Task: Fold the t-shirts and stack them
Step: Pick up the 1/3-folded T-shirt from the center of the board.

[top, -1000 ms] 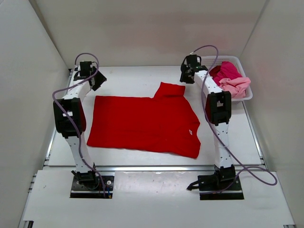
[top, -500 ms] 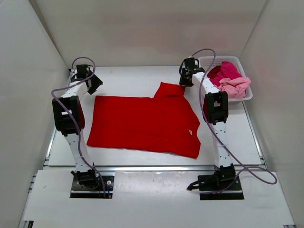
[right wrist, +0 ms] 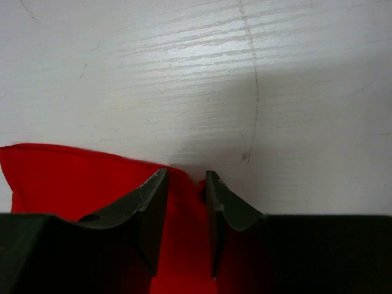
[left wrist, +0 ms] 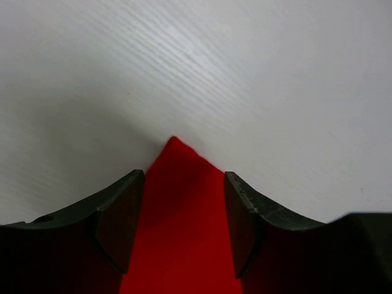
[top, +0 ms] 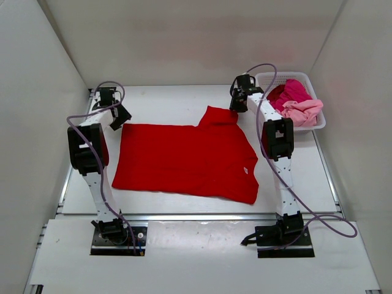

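Observation:
A bright red t-shirt (top: pixel 184 156) lies spread flat on the white table, with its small white neck label (top: pixel 245 170) near the right edge. My left gripper (top: pixel 119 118) is low at the shirt's far left corner. In the left wrist view the jaws (left wrist: pixel 184 179) are open, with the pointed red corner (left wrist: pixel 180 233) between them. My right gripper (top: pixel 235 108) is low at the far right corner of the sleeve. Its jaws (right wrist: pixel 186 176) stand a narrow gap apart with red cloth (right wrist: pixel 61 177) between them. A magenta shirt (top: pixel 293 90) and a pale pink shirt (top: pixel 303 111) lie in the basket.
The white lattice basket (top: pixel 320 125) stands at the far right of the table, close to the right arm. White walls close in the back and both sides. A bare strip of white table (top: pixel 171 98) runs behind the shirt.
Both grippers have come down and moved in: the left to the shirt's far left corner, the right onto the sleeve corner. The shirt has not moved.

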Robot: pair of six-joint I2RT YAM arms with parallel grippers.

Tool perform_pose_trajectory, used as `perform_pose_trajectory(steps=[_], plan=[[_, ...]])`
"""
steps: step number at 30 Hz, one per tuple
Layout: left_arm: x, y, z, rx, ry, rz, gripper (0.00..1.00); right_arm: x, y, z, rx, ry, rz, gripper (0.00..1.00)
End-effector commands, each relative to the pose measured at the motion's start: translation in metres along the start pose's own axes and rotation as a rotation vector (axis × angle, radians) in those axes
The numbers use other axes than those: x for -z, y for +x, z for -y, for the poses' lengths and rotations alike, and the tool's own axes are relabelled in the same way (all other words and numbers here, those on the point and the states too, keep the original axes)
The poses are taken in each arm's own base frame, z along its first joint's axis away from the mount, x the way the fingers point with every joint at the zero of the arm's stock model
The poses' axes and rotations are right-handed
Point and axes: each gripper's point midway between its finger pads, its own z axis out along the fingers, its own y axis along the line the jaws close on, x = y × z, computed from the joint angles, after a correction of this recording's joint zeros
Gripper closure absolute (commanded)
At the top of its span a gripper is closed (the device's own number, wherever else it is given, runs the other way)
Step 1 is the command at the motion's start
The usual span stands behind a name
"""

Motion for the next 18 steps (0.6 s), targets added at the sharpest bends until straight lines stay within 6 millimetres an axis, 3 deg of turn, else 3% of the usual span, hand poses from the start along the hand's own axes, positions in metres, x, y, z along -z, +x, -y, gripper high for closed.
perform_pose_trajectory(steps=[1,4,7,14,16,18], plan=[[0.011,-0.001,-0.012,-0.046,-0.055,0.01,0.35,0.003,0.003,0.003,-0.034,-0.006,-0.025,0.72],[0.005,0.007,-0.014,-0.066,-0.066,-0.002,0.35,0.004,0.006,0.002,-0.024,0.004,-0.029,0.76],[0.003,0.005,-0.012,-0.074,-0.069,0.001,0.37,0.01,-0.004,-0.002,-0.026,-0.014,-0.005,0.81],[-0.001,0.015,-0.009,-0.096,-0.062,-0.015,0.5,0.012,-0.008,0.004,-0.036,-0.014,-0.004,0.84],[-0.003,0.018,-0.009,-0.097,-0.071,-0.021,0.47,0.013,-0.007,-0.002,-0.029,-0.027,-0.002,0.83],[-0.008,0.018,-0.008,-0.08,-0.061,-0.026,0.44,0.013,-0.007,0.004,-0.034,-0.018,-0.003,0.84]])
